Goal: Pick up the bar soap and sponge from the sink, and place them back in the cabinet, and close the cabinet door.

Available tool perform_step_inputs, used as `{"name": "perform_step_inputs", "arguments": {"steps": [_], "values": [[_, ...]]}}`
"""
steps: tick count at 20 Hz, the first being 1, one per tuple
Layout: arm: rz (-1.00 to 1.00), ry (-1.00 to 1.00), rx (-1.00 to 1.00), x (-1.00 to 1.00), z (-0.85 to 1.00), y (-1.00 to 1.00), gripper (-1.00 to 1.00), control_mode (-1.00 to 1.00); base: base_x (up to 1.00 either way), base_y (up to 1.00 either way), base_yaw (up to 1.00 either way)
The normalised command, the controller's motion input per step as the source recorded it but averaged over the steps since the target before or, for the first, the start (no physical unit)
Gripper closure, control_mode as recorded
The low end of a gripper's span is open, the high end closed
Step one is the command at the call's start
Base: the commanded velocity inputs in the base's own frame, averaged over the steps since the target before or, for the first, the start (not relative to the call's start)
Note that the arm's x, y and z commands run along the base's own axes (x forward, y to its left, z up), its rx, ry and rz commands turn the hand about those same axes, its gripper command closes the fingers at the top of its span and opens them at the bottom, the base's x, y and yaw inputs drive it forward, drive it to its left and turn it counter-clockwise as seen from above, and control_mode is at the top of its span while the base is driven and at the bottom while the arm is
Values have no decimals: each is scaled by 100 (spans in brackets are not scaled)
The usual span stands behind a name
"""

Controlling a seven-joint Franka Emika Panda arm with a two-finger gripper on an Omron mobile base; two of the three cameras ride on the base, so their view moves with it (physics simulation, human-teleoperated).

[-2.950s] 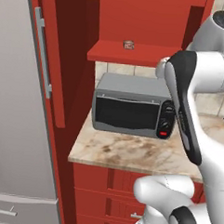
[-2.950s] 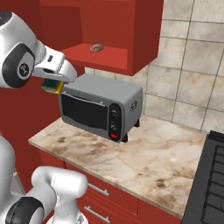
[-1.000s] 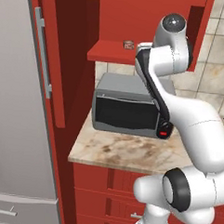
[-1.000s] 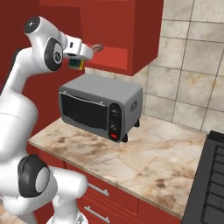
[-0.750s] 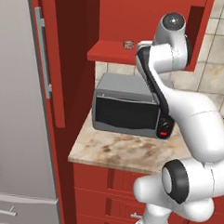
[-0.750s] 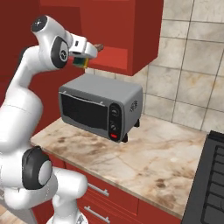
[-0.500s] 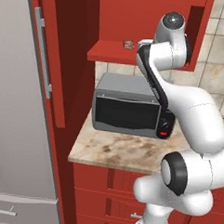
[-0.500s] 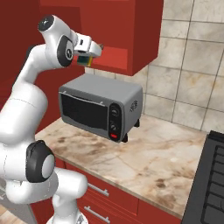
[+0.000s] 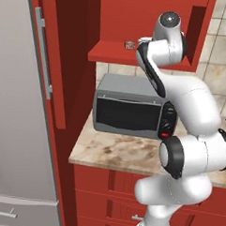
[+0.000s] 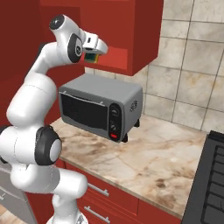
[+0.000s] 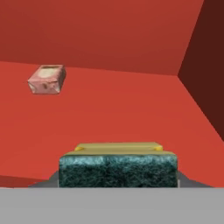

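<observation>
I have the gripper (image 10: 92,56) clamped on the sponge (image 11: 118,170) over the cabinet (image 10: 144,39) shelf; bar soap (image 11: 47,79) lies ahead-left, apart

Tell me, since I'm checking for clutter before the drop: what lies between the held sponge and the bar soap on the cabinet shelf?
Nothing: the hand view shows bare red shelf between the sponge and the bar soap.

One sponge (image 11: 118,168). One bar soap (image 11: 47,79). One red cabinet (image 9: 136,55), one shelf (image 11: 131,118) inside. One grey toaster oven (image 10: 98,109). One fridge (image 9: 16,105). One stone counter (image 10: 148,162).
</observation>
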Motion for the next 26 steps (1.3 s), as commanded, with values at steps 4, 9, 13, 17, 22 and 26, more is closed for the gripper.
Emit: {"name": "perform_step_inputs", "arguments": {"steps": [4,9,13,17,22,26], "values": [[0,0,0,33,0,-14,100,-100,0,0,0],[0,0,0,24,0,-10,100,-100,0,0,0],[0,0,0,15,-3,-7,100,-100,0,0,0],[0,0,0,12,-12,-5,100,-100,0,0,0],[0,-4,0,10,-19,-5,100,-100,0,0,0],[0,-1,0,21,-10,-5,100,-100,0,0,0]]}}
